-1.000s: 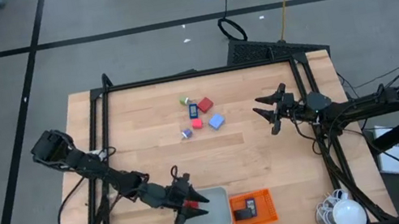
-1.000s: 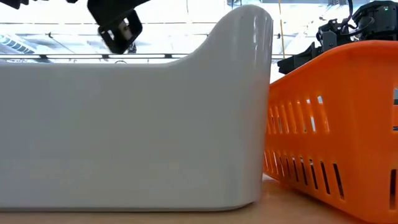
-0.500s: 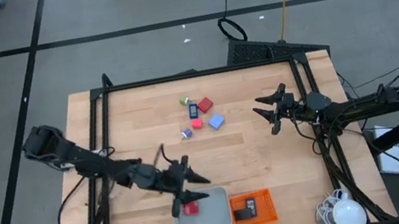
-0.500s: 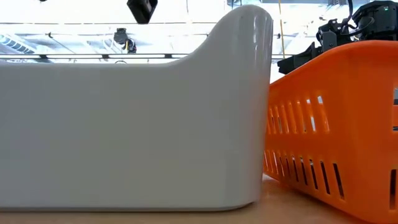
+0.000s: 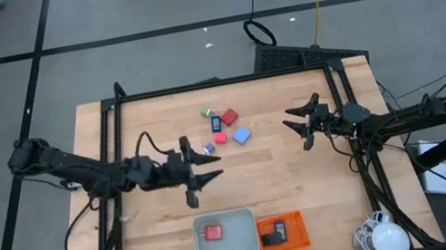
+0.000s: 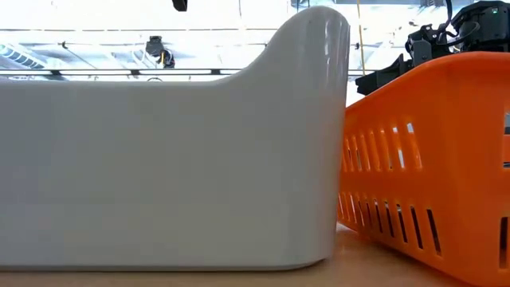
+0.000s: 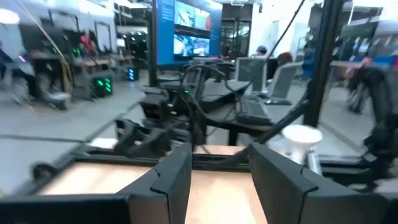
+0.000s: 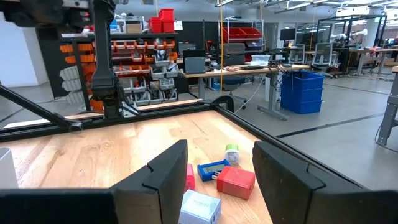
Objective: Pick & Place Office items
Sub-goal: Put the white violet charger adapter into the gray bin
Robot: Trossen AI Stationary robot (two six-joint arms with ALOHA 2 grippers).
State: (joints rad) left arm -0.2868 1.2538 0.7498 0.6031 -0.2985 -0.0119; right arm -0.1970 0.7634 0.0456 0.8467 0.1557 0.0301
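Dark left gripper (image 5: 201, 181) hangs open-jawed and empty at centre frame; right gripper (image 5: 300, 127) waits, jaws spread, at right. Small hard plastic office blocks (image 5: 225, 127) cluster above centre: probably light, stiff, slick, best pinched across flat sides. One red block (image 5: 214, 232) lies in the grey plastic tray (image 5: 251, 247) at bottom.

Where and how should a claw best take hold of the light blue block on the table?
Grip the light blue block across two opposite flat sides, coming from straight above. It lies flat on the table, slightly rotated, with free space toward the right claw; the pink block sits close on its other side.
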